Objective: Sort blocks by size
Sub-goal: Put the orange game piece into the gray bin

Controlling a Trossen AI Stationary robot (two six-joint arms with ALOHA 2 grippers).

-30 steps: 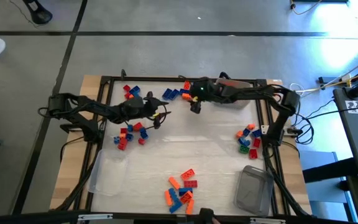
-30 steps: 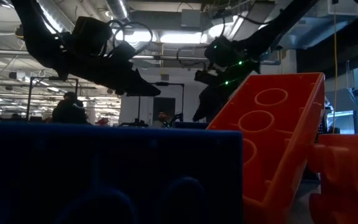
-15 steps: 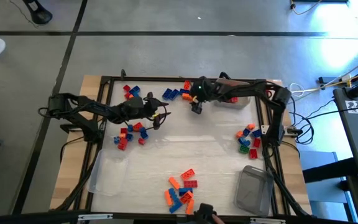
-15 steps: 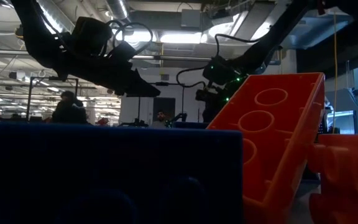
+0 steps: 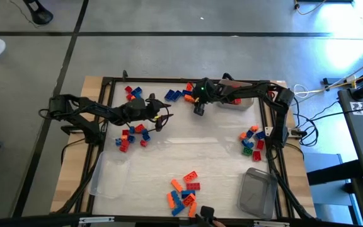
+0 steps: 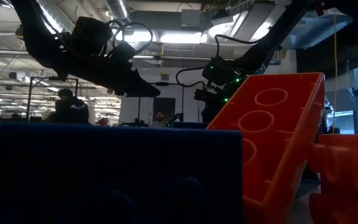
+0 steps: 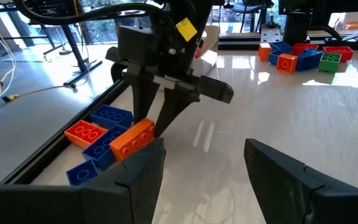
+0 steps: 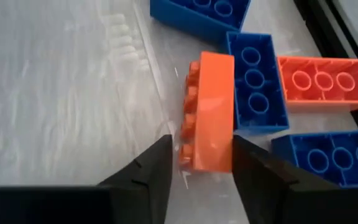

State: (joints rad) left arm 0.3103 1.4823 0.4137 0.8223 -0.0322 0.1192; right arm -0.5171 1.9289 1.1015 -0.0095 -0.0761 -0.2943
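Note:
An orange block (image 8: 209, 106) lies on its long side near the table's far edge, among blue blocks (image 8: 253, 81) and another orange one (image 8: 325, 78). My right gripper (image 8: 201, 158) has reached down over it from the right and is closing on its end; the high view shows this gripper (image 5: 198, 110) at far centre. My left gripper (image 7: 204, 168) hovers open above bare table, left of centre (image 5: 162, 117), facing the right gripper with nothing between its fingers. More blocks lie in piles at the left (image 5: 131, 135), right (image 5: 252, 140) and near (image 5: 184, 192). My right gripper has the orange block's end nearest the wrist (image 8: 205, 155) between its two fingers, one by the studded face and one by the opposite face. The fingers slant down from the table's right and lie along the block. The block rests on its long side on the table.
The black frame rail (image 8: 347, 37) runs close behind the far blocks. A red and blue cluster (image 5: 133, 93) sits far left. A clear tub (image 5: 111, 176) lies near left and a grey tub (image 5: 259, 192) near right. People stand in the room beyond the table.
My right gripper has come down toward the far blocks and a little toward the table's left, and is closing on the orange block.

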